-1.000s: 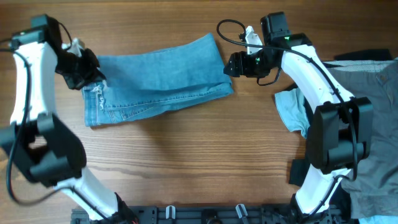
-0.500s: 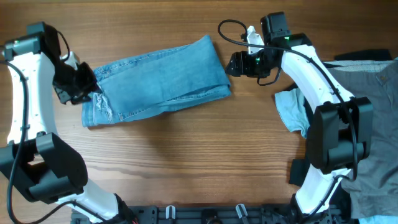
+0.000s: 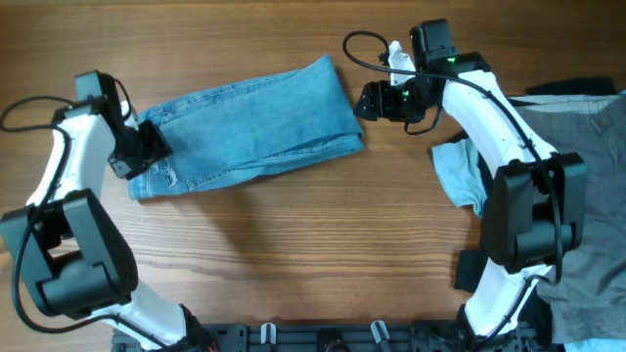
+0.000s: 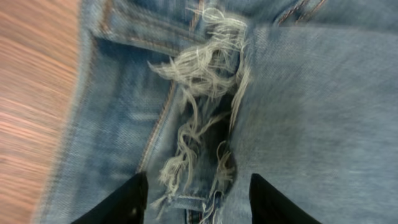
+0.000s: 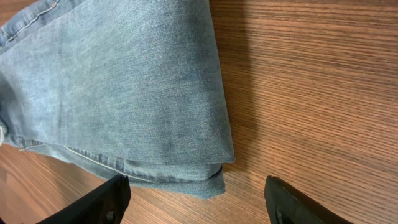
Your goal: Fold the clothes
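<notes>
The clothes are light-blue jeans point(image 3: 249, 127), folded into a long band that slants across the wooden table. My left gripper point(image 3: 144, 149) is over the band's left end. In the left wrist view it point(image 4: 196, 205) stands open, with the frayed hem point(image 4: 205, 68) and flat denim spread beneath and between its fingers point(image 4: 121, 202). My right gripper point(image 3: 365, 101) hovers just off the right, folded end. It point(image 5: 199, 205) is open and holds nothing, and the stacked fold of the jeans point(image 5: 124, 81) lies flat on the table ahead of its fingers point(image 5: 102, 202).
A grey garment point(image 3: 587, 147) covers the table's right side. A pale blue cloth point(image 3: 458, 171) lies beside the right arm, and a dark cloth point(image 3: 577, 88) sits at the far right edge. Bare wood point(image 3: 293, 235) runs in front of the jeans.
My left gripper has opened and let go of the frayed end, sliding down over it. The jeans' left end has settled flat. The right gripper has barely moved.
</notes>
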You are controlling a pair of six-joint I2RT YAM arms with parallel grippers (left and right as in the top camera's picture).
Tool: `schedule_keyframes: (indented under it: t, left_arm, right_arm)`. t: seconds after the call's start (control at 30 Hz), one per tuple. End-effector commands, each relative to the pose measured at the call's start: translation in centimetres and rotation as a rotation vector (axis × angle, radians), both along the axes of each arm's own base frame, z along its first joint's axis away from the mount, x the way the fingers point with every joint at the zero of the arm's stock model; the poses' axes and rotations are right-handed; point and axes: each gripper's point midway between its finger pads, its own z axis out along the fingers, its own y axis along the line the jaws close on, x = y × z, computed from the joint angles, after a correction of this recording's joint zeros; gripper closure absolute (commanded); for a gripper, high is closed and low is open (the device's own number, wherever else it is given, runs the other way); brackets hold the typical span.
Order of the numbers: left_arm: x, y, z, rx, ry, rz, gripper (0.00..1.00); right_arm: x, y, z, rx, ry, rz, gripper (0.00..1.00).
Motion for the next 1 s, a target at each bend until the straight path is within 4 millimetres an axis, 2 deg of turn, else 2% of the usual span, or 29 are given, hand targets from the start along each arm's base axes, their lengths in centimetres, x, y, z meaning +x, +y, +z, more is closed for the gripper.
schedule_keyframes:
  t: [0.0,0.07,0.17,0.2,0.27,0.33,0.47,0.57,0.67,0.73,0.8,0.87,0.97]
  left_arm:
    - [-1.5,-1.2,-2.4,-0.063,0.028,-0.001,0.49]
    - [-1.4,-2.5,-2.9,-0.127,0.006,-0.011,0.57]
    - [-1.0,-3.0,-2.8,-0.163,-0.016,-0.016,0.83]
    - [-1.0,-3.1,-2.8,-0.166,-0.016,-0.015,0.95]
    - [-1.2,-3.1,-2.5,-0.168,-0.009,-0.012,0.96]
    - [-1.0,-3.1,-1.1,-0.168,-0.013,-0.011,0.96]
    - [0.7,-2.6,4.8,-0.152,-0.099,0.035,0.96]
    - [1.8,-2.3,10.2,-0.12,-0.234,0.041,0.96]
    - [2.0,-2.3,14.9,-0.094,-0.365,0.054,0.96]
    - [1.3,-2.0,17.2,-0.055,-0.423,0.059,0.96]
    - [0.3,-1.5,17.9,-0.008,-0.423,0.075,0.96]
    - [-0.8,-0.4,17.4,0.06,-0.374,0.105,0.96]
    - [-1.8,0.9,15.7,0.126,-0.285,0.126,0.96]
  right_arm:
    - [-0.2,-0.2,-0.9,-0.013,0.02,-0.005,0.26]
    - [-0.1,-0.1,-0.8,-0.012,0.016,-0.005,0.26]
    - [-0.1,-0.1,-0.8,-0.012,0.014,-0.005,0.26]
    - [0.0,-0.1,-0.8,-0.011,0.013,-0.006,0.26]
    - [0.0,-0.1,-0.8,-0.011,0.012,-0.005,0.26]
    - [0.0,-0.1,-0.8,-0.011,0.012,-0.005,0.27]
    - [-0.1,-0.1,-0.8,-0.012,0.017,-0.007,0.27]
    - [-1.4,-0.4,-1.2,-0.014,0.104,-0.055,0.28]
    - [-2.3,0.3,-1.5,-0.005,0.124,-0.024,0.44]
    - [-2.7,1.1,-2.0,-0.004,0.116,0.002,0.55]
    - [-3.1,2.2,-2.5,0.013,0.101,0.039,0.59]
    - [-3.6,3.2,-3.4,0.021,0.093,0.064,0.57]
    - [-3.7,3.7,-4.2,0.019,0.068,0.078,0.44]
